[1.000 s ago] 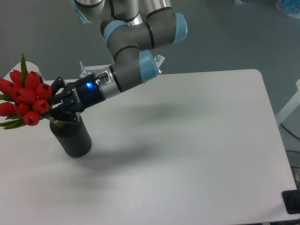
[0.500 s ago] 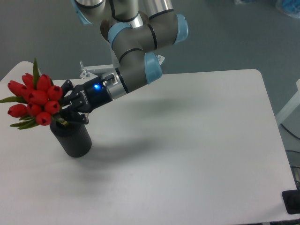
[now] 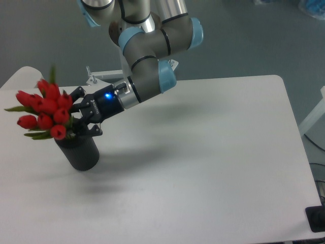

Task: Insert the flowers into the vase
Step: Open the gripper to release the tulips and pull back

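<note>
While you look at the vase [image 3: 78,152], use it as the spot that all the other places below are told from.

Change: a second ago the flowers [image 3: 46,108] hung out further to the left of the vase and leaned over more. Now the bunch has swung to the right and sits closer above the vase's mouth.

Arm: the grey and blue arm [image 3: 147,61] has tipped along with the bunch, so the stems point more downward than before.

What it means: I think the stems are going in now, but the job is not done. The bunch looks too high and too tilted to be resting in the vase yet.

Flowers: red buds, up and to the left of the vase's mouth. The green stems run down to the right, to the rim. You can't see from here how deep they reach.

Tool: the tool [image 3: 81,114] is just above the vase's rim, on the right side of the bunch. Its fingers are opening to let go of the stems, close under the buds.

Tool touching: it looks very near the rim. You cannot tell if it touches it.

Vase: dark and round, standing upright on the white tabletop [image 3: 203,168], near its left edge.

Next: you would want the bunch to drop into the vase as you let go, and then the tool to back away.
</note>
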